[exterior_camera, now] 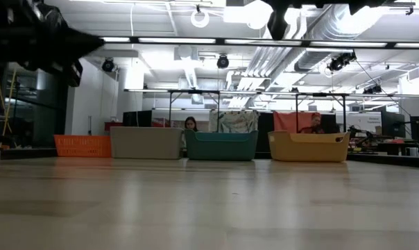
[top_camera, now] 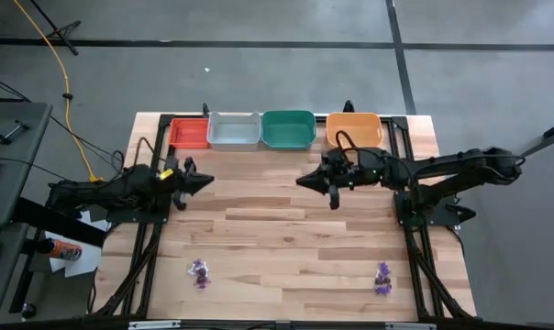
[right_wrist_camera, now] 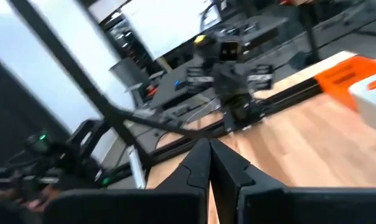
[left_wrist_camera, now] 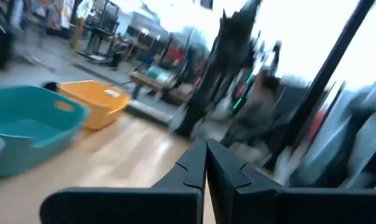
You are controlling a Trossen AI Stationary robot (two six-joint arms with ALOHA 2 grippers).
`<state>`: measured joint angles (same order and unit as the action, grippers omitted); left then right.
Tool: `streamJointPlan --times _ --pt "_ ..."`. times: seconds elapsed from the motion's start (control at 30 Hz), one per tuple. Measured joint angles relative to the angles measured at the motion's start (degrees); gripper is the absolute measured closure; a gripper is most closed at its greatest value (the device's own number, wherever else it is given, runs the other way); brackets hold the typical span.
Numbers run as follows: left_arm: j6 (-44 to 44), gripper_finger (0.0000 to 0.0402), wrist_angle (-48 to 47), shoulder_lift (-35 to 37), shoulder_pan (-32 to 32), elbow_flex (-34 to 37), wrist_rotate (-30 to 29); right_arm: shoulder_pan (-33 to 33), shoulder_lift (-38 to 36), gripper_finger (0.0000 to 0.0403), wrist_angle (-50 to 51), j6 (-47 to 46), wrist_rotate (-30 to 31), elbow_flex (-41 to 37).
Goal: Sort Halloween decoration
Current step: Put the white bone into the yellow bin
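The worktop point(top_camera: 286, 211) carries four trays at its far edge; any writing on them cannot be read. The left hand point(top_camera: 206, 181) and right hand point(top_camera: 302, 181) hover mid-worktop, fingers pressed together, holding nothing. Two small purple clusters of Halloween decoration point(top_camera: 200, 272) lie near the front edge, well apart; their pointing direction cannot be told.

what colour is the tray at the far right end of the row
Orange tray, clearest in the high view, next to the green tray.

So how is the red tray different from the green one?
The red tray sits at the left end of the row; the green tray is third along. The red tray has a grey neighbour only; the green tray sits between grey and orange. From table height, the green tray looks taller. Both sit at the table's far edge.
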<state>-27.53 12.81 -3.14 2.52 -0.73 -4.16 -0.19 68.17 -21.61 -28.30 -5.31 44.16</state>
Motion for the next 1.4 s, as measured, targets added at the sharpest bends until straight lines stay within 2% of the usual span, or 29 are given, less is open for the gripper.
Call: streamJointPlan --times 0.1,0.13,0.23,0.3,0.5,0.6,0.67,0.77,0.87,0.97,1.1,1.2,1.4 --pt "-9.92 0.0401 11.45 -1.27 0.15 -0.07 -8.90 -0.18 -0.56 0.0400 0.15 -0.13 2.15 0.00" --pt "-12.37 0.0401 14.36 -2.44 0.19 -0.17 -9.99 -0.31 -0.80 0.0401 0.00 0.18 2.26 0.00" --pt "-10.57 0.0395 11.84 -6.98 -0.30 -4.09 -6.33 -1.06 -1.51 0.0401 -0.07 1.49 2.19 0.00" --pt "-9.39 0.0384 4.67 -11.90 -0.96 -9.53 -4.22 -1.56 -2.13 0.0401 0.07 1.67 2.22 0.00" --pt "-4.06 0.0327 -29.71 -29.00 -5.07 -30.18 6.10 -2.47 -4.10 0.0402 1.37 3.62 2.09 0.00" --pt "-7.07 0.0295 -44.15 -35.95 -9.47 -37.37 8.65 -2.45 -5.14 0.0402 3.38 4.29 1.93 0.00" --pt "-10.18 0.0276 -49.04 -39.07 -13.49 -39.68 10.87 -2.38 -5.83 0.0402 5.68 4.35 1.86 0.00" --pt "-16.98 0.0255 -48.86 -42.21 -21.60 -40.27 15.48 -2.03 -6.87 0.0402 9.49 4.38 1.64 0.00" --pt "-24.57 0.0248 -48.19 -45.96 -32.61 -40.24 15.70 -2.03 -7.27 0.0402 13.34 4.38 0.53 0.00" --pt "-27.69 0.0250 -46.36 -50.73 -44.71 -40.24 12.62 -2.03 -7.28 0.0402 15.98 4.38 0.34 0.00" --pt "-26.81 0.0256 -42.98 -59.13 -57.71 -40.24 3.91 -2.03 -7.27 0.0402 18.44 4.38 0.32 0.00" --pt "-24.72 0.0257 -40.76 -66.00 -62.26 -40.24 -2.20 -2.03 -7.27 0.0402 19.24 4.38 -0.25 0.00" --pt "-22.93 0.0257 -41.60 -76.85 -64.24 -40.22 -3.24 -2.03 -7.27 0.0402 19.26 4.36 -1.28 0.00"
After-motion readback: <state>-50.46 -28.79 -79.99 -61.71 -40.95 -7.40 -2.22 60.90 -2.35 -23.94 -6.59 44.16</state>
